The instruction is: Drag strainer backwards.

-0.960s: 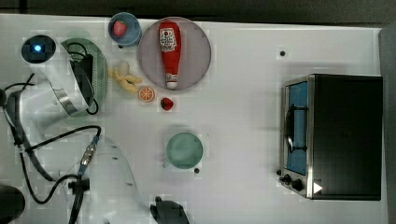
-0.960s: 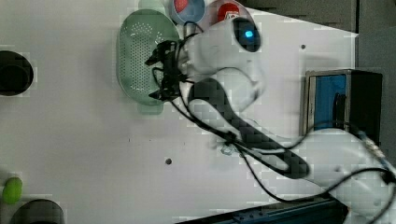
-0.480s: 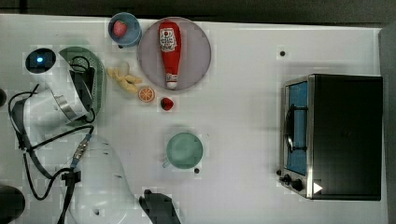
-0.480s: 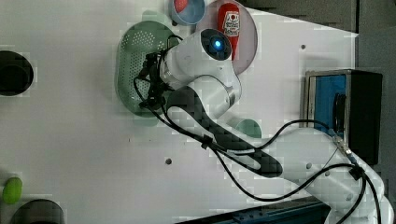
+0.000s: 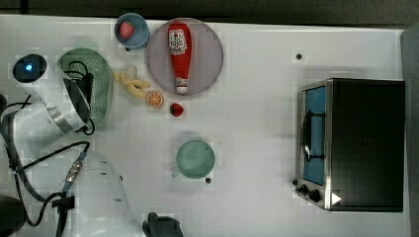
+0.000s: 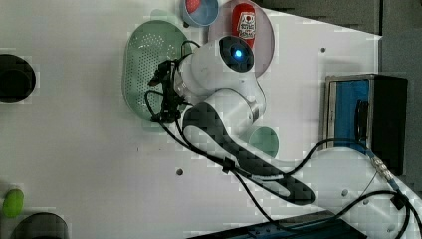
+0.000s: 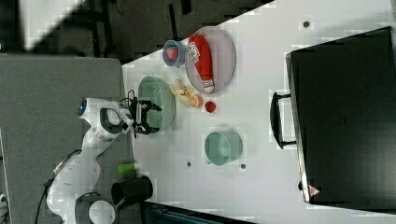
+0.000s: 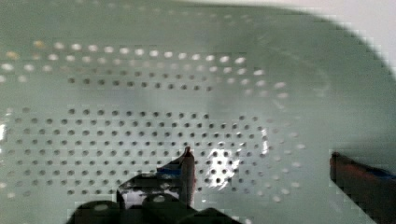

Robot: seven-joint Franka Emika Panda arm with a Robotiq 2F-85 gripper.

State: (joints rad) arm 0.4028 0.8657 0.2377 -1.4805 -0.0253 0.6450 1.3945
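The strainer [image 5: 102, 81] is a pale green oval colander with a holed bowl, lying near the top view's left edge. My gripper [image 5: 82, 93] hangs over its bowl, and the white wrist covers part of the rim. In the left view the gripper [image 6: 161, 95] is at the strainer's [image 6: 142, 59] lower half, jaws spread wide. The wrist view looks straight into the holed bowl [image 8: 140, 93]; the gripper [image 8: 261, 172] is open, one fingertip [image 8: 187, 165] above the bowl floor, nothing clasped. The right view shows the gripper [image 7: 148, 116] over the strainer [image 7: 164, 99].
A grey-lilac plate [image 5: 210, 44] holds a ketchup bottle [image 5: 179, 52]. A blue bowl [image 5: 131, 30] with a strawberry stands beside it. Pale fruit pieces [image 5: 129, 83], an orange slice [image 5: 155, 99] and a red berry [image 5: 176, 109] lie by the strainer. A green cup [image 5: 195, 158] and a toaster oven [image 5: 353, 143] stand further off.
The wrist has swung toward the left view's left, carrying the open gripper a little lower over the strainer's bowl. The strainer has barely shifted.
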